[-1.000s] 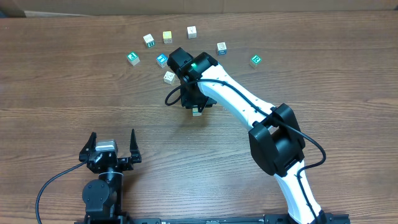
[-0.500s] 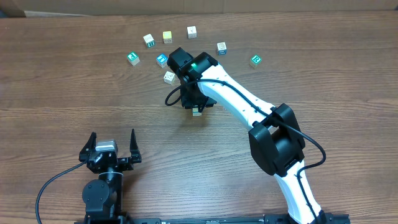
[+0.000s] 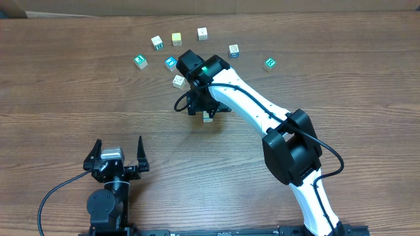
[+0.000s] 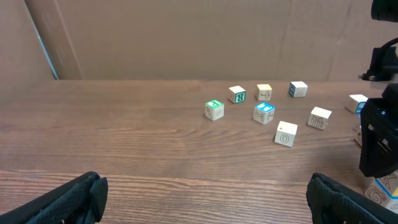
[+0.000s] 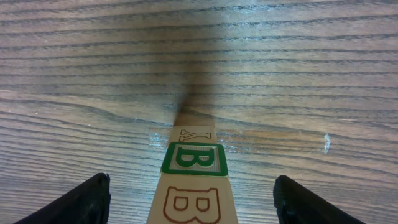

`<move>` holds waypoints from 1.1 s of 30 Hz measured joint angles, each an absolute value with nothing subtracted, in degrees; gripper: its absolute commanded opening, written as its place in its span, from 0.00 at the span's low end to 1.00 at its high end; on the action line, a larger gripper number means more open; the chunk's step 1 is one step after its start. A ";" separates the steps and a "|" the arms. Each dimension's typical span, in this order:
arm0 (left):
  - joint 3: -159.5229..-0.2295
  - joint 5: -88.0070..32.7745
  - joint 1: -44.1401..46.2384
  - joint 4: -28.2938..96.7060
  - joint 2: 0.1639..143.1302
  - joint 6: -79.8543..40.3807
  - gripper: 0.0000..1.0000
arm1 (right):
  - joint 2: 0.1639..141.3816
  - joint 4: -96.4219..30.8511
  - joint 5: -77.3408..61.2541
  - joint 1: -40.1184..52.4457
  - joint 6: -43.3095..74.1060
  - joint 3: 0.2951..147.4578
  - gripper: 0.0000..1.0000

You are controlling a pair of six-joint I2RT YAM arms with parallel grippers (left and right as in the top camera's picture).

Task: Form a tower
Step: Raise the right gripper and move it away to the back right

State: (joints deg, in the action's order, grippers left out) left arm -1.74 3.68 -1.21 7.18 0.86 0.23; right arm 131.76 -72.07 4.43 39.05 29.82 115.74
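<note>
The tower [image 5: 194, 159] is a one-cube-wide stack of wooden letter cubes; in the right wrist view I see a face with a red B over one with a green B, and a third cube below. My right gripper [image 5: 196, 202] straddles it, open, both fingers well clear of the cube sides. From overhead the right gripper [image 3: 205, 107] covers most of the tower [image 3: 208, 118]. In the left wrist view only the tower's base [image 4: 385, 190] shows at the right edge. My left gripper [image 3: 119, 155] rests near the front edge, open and empty.
Several loose letter cubes lie in an arc behind the tower, from a green one [image 3: 140, 61] at the left to a green one [image 3: 270, 63] at the right. A pale cube [image 3: 178, 81] lies closest to the right gripper.
The right gripper's jaws have spread wide, letting go of the top cube, which stays on the stack. The arm has barely moved. The left arm is still.
</note>
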 measured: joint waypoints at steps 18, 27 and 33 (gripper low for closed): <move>-1.72 3.70 -1.21 7.18 0.86 0.23 0.99 | 131.76 -78.67 4.93 39.05 26.59 130.61 0.92; -1.74 3.68 -1.21 7.18 0.86 0.23 1.00 | 131.76 -86.52 6.48 36.27 25.50 141.45 0.99; -1.72 3.68 -1.21 7.18 0.86 0.21 1.00 | 131.76 -90.39 6.85 29.93 25.47 141.71 1.00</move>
